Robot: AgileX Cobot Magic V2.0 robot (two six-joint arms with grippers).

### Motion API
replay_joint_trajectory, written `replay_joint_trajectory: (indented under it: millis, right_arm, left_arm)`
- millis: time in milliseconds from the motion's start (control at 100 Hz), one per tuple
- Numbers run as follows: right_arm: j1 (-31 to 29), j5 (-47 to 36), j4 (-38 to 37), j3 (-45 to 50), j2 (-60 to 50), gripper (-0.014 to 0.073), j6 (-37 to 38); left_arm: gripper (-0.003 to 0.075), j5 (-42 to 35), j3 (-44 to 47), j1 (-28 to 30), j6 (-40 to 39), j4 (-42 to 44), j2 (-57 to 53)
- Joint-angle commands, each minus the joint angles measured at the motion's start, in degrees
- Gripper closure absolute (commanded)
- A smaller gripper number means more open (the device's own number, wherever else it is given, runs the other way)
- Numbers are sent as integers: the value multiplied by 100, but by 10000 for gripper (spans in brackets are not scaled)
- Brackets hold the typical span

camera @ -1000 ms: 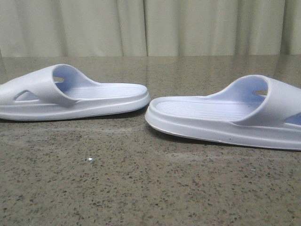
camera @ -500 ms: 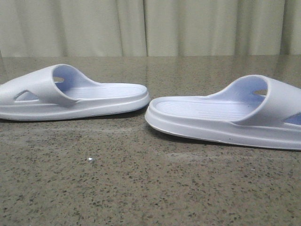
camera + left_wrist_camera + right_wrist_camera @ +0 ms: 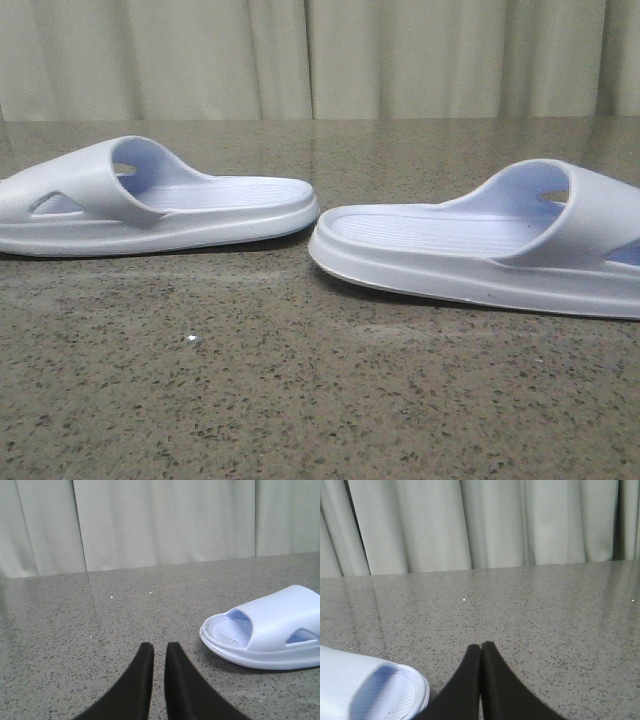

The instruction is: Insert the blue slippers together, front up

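- The speckled stone table [image 3: 300, 400] runs back to a pale curtain [image 3: 400, 60]; a wide bare stretch lies in front of both slippers.
- The right slipper [image 3: 480, 245] lies sole-down, toe past the right edge of the front view.
- The left slipper [image 3: 150, 200] lies sole-down, heels facing across a narrow gap.
- The left gripper [image 3: 159, 652] hovers just beside the left slipper, fingers a thin slit apart, holding nothing.
- The right gripper [image 3: 481, 650] is pressed closed, empty.

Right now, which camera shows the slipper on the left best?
The front view: the left slipper lies nearly whole, side-on, heel toward the right slipper. The left wrist view shows one slipper from its open end; the right wrist view only a cropped corner.
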Motion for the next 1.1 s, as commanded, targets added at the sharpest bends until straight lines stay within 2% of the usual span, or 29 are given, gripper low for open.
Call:
replay_joint_trajectory:
  millis: [0,100,190,260,370,510,650,920,1090]
  right_arm:
    - [-43,-599,-15,128,-119,701,-10]
    - [-43,-883,-15,128,-119,701,-10]
    - [-43,-911,-15,73,-119,700,-10]
    - [-43,-663,-15,-42,-119,700,-10]
    - [-43,121,-15,-409,-119,700,-10]
    - [-43,1121,-15,-1135,-35,699,-10]
    - [-43,1436,-112,-1849,275,676,-10]
    - [-43,2514,-232,-3127,1301,673,-10]
    - [-43,2695,15,-3254,1667,673,-10]
  left_arm:
    - [704,-581,56,-34,-47,-56,-165]
    - [704,-775,56,-34,-47,-100,-165]
    - [704,-1118,56,-34,-47,-757,-165]
    - [705,-1338,21,-34,-47,-1457,-165]
    - [705,-1220,-172,-34,-47,-2228,-165]
    - [705,-459,-657,-34,-47,-2716,-60]
    - [705,175,-1274,-34,-47,-2743,359]
    - [705,2009,-2806,-34,-47,-2755,1923]
    - [704,2147,-3151,-34,-47,-2998,2532]
